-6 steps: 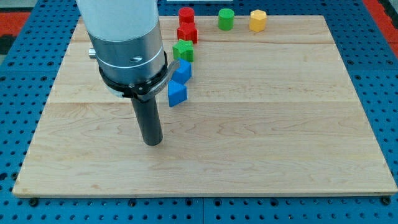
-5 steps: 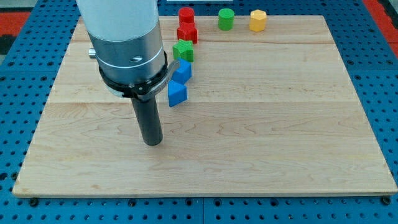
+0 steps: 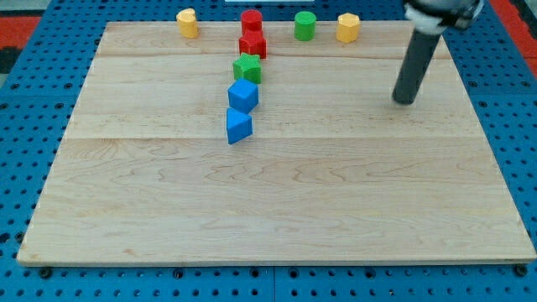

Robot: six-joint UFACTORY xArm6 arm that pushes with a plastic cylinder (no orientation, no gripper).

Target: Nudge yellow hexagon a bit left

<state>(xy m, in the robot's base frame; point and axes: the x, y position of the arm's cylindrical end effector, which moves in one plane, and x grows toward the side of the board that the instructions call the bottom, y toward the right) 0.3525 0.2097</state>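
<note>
The yellow hexagon (image 3: 347,27) stands at the board's top edge, right of centre. My tip (image 3: 404,101) is moving fast just over the board below and to the right of it, well apart from it. A green cylinder (image 3: 304,25) stands just left of the hexagon. A second yellow block (image 3: 187,23) sits at the top left.
A red cylinder (image 3: 251,20) and a red block (image 3: 252,44) stand at the top centre. Below them run a green block (image 3: 247,68), a blue block (image 3: 243,96) and a blue triangular block (image 3: 237,126). The wooden board (image 3: 277,201) lies on a blue pegboard.
The arm has swung from the board's left centre to the upper right. The yellow block at the top left, hidden before by the arm, now shows. The blocks have not moved.
</note>
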